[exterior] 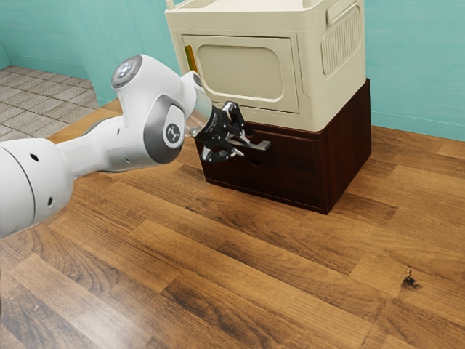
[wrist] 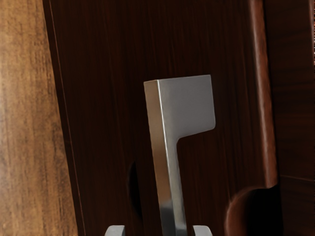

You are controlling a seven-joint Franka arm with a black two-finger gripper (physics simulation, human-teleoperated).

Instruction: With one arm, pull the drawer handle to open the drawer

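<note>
ok so going left to right in the exterior view: first up is the white arm (exterior: 120, 142), reaching in low over the wood-look surface (exterior: 138, 269). At the end of it there's the black gripper (exterior: 240, 143), and its fingers (wrist: 115, 231) are spread, one on each side of the handle (wrist: 191, 104). In the wrist view I can see space between the bar and both tips, so nothing's pinched, it's just straddling

Handle itself is the grey metal one, sticking out from the front of the dark wood drawer (exterior: 283, 174), right where the gripper is. Further right you get the side of the dark cabinet (exterior: 349, 153), with that cream box thing (exterior: 314, 94) sitting on top

Progress-wise I'd say the reaching part is pretty much done, the lining up looks decent, and the actual opening hasn't happened. The drawer front looks flush with the cabinet, no gap I can make out, so I'd call it closed. What's left is to close on the bar, then a straight pull away from the cabinet. Only worry is the tips slipping off if they only catch the bar's outer edge, so maybe go a touch deeper first
</note>
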